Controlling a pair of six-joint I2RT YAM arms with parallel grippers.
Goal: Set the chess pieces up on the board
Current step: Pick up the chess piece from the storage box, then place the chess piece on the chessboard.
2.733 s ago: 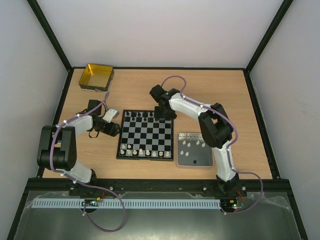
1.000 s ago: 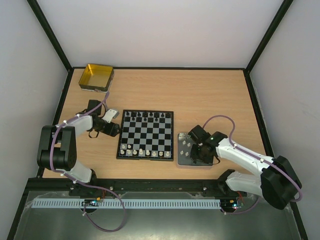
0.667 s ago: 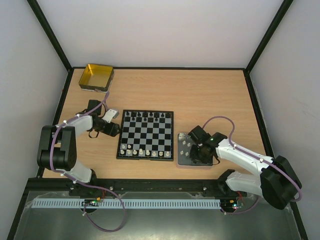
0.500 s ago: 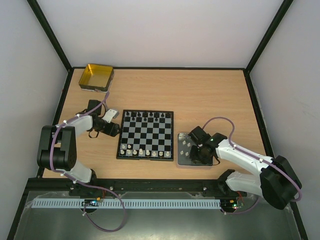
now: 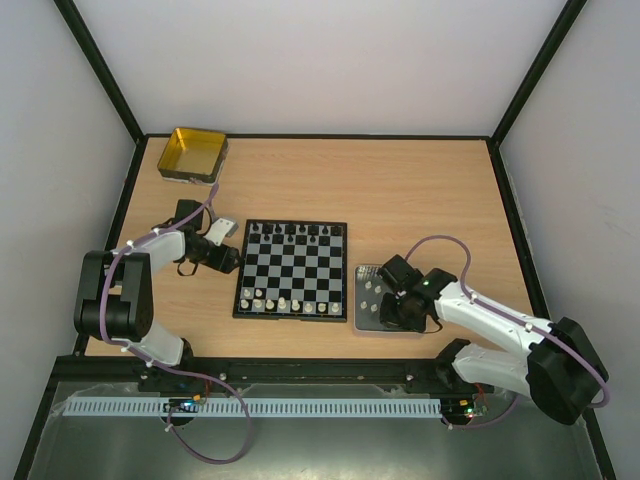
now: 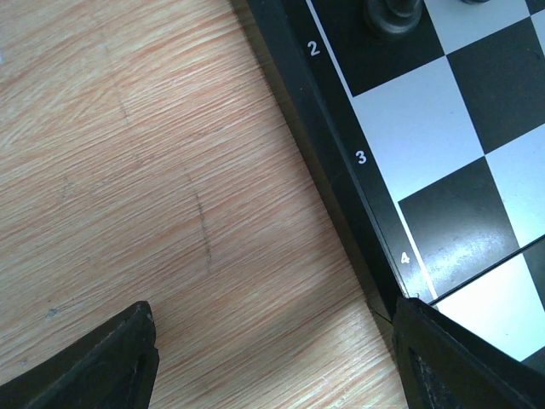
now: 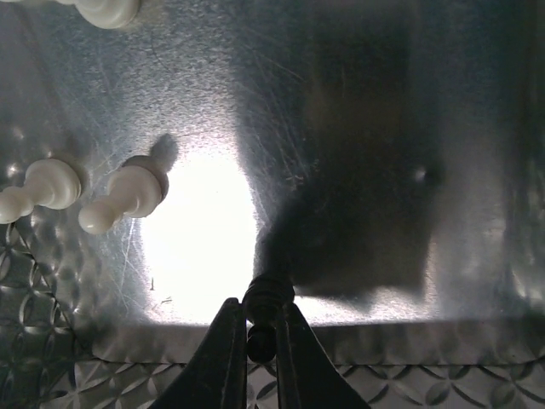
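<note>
Chess pieces (image 5: 290, 231) are split between two places. Black ones line the far edge of the board (image 5: 292, 268) and white ones line its near edge; neither row can be counted at this size. More white pieces (image 5: 376, 291) lie in the grey tray (image 5: 364, 318) just beside the board's right edge. The board lies flat on the wooden table (image 5: 400, 190), between the two arms. The right gripper (image 7: 260, 328) is down inside the tray, in the part nearest the arm bases. Its fingers (image 7: 223, 345) are pinched almost together on a small black piece (image 7: 266, 294), held at the very fingertips over the shiny tray floor. Whether that piece touches the floor cannot be told. In the right wrist view, two white pieces sit to the left of the grip and apart from it, and a third is cut off at the top left corner. The left gripper (image 6: 274, 311) sits low just beside the board's left edge and holds nothing. Its jaws stand wide, with one fingertip (image 6: 119, 358) over bare table and the other at the board's dark border, next to the printed numbers 2, 3 and 4. A black piece on the board (image 6: 392, 13) shows at the top of the left wrist view, partly cut off. A yellow tin (image 5: 193, 153) stands well apart from the board, beyond its far left corner, at the table's edge.
</note>
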